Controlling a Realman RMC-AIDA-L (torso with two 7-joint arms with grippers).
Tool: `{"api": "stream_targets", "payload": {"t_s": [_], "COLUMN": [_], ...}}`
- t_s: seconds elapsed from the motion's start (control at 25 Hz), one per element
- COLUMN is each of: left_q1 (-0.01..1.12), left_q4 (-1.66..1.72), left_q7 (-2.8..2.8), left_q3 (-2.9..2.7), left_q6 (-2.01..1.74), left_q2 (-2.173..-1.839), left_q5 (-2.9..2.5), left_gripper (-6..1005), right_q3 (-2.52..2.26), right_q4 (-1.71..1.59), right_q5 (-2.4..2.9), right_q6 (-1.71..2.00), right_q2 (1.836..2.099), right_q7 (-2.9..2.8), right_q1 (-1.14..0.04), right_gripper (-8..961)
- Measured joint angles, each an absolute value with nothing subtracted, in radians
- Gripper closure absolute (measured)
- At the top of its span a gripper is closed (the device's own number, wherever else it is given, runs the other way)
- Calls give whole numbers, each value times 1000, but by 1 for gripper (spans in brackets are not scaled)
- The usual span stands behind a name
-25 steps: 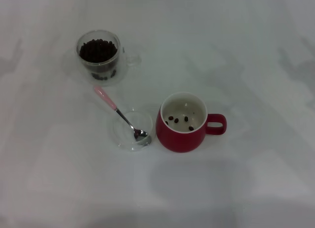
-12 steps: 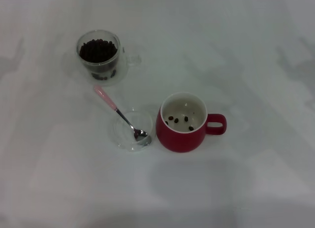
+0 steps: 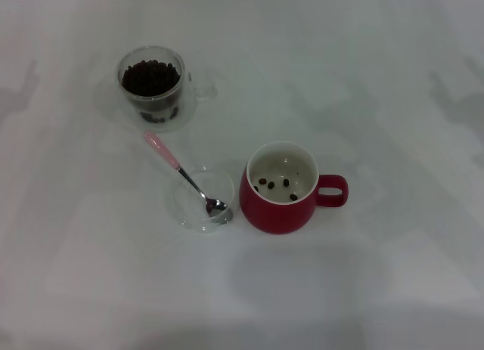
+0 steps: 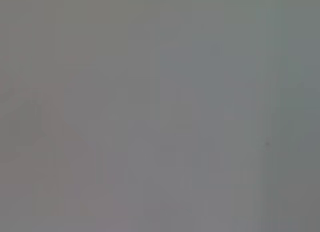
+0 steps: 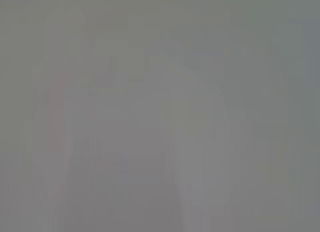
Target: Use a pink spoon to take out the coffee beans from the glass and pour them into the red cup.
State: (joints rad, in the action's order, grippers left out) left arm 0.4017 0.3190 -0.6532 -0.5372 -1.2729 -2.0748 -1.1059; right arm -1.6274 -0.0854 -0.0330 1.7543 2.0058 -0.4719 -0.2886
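Neither claw visible, pink spoon [image 3: 184, 176] bowl in glass dish [image 3: 201, 199], beside red cup [image 3: 278, 190]

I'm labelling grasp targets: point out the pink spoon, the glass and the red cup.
pink spoon [image 3: 162, 151], head view, on its pink handle.
glass [image 3: 152, 110], head view, on its front wall.
red cup [image 3: 276, 216], head view, on its red outer wall.

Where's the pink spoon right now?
In the head view the pink spoon lies left of the red cup, its metal bowl resting in the clear glass dish and its handle pointing toward the glass.
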Motion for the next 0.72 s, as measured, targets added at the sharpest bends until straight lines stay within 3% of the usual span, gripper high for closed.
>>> {"api": "stream_targets", "payload": {"t_s": [0.72], "left_q1": [406], "left_q4": [321], "left_q7": [-611], "left_q3": [-537], "left_q6": [-1273], "left_q2": [-2076], "left_q5": [-1107], "left_gripper": [303], "right_q3": [-1635], "right_q4": [-81], "right_q5": [-27], "right_q6": [1747], "right_q2": [2009], "right_q7": [-470], "right_q1": [-289], "right_gripper": [169]}}
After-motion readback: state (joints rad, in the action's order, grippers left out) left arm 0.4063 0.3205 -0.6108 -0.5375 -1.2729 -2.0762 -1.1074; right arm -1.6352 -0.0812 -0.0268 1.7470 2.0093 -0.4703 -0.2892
